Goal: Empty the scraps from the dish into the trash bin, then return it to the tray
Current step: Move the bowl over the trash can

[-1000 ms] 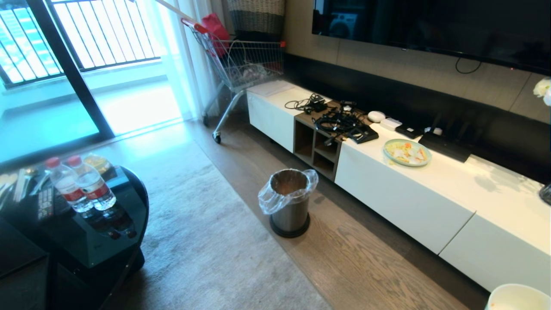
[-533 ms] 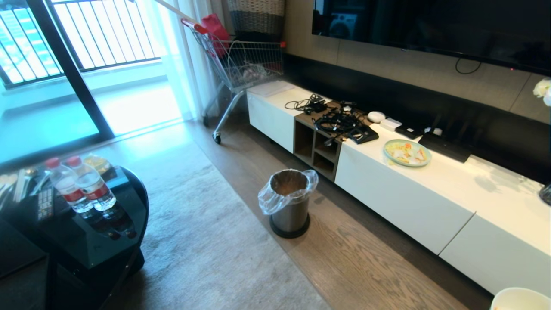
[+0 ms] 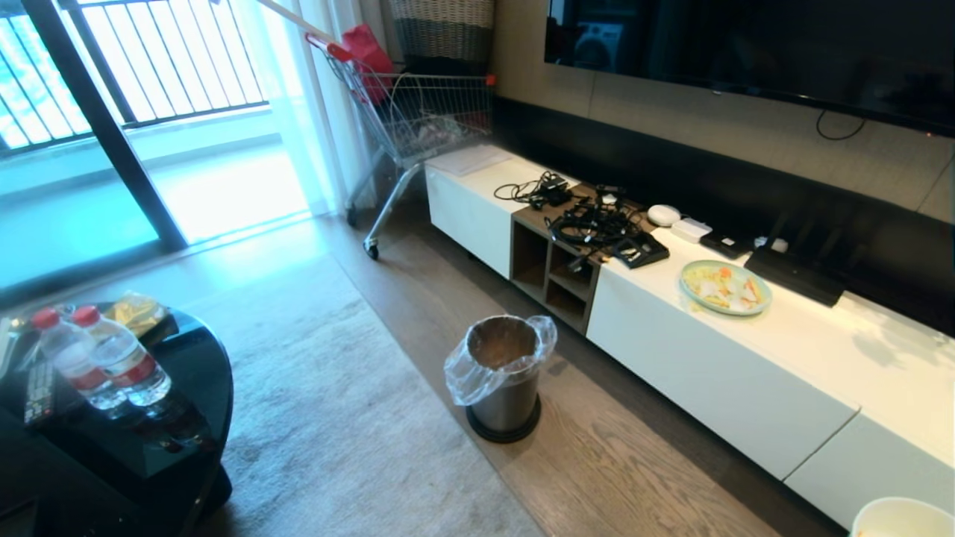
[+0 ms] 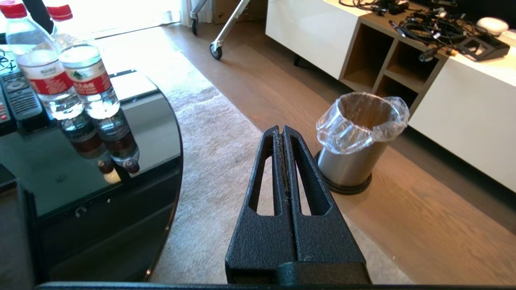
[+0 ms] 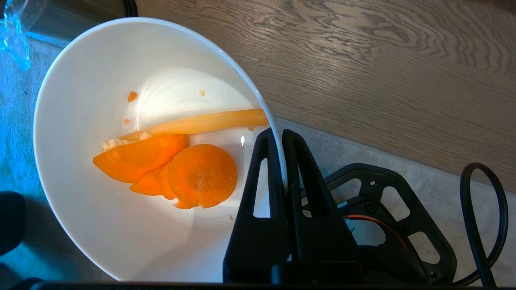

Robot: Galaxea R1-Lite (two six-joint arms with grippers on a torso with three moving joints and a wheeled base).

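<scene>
One bowl (image 5: 133,161) of carrot slices (image 5: 173,165) pinched by its rim in right gripper (image 5: 281,135), low at five o'clock. Trash bin (image 3: 501,377) on floor toward ten o'clock from bowl, well apart. Left gripper (image 4: 281,129) closed, empty, parked, pointing roughly binward.

Daylight is streaming in through the balcony window (image 3: 142,82), washing out the floor beneath it, a blue cast is tinting that side, glare is sheening the glass table (image 4: 133,121) beside the left gripper (image 4: 282,131), straight edges are bowing near frame borders
</scene>
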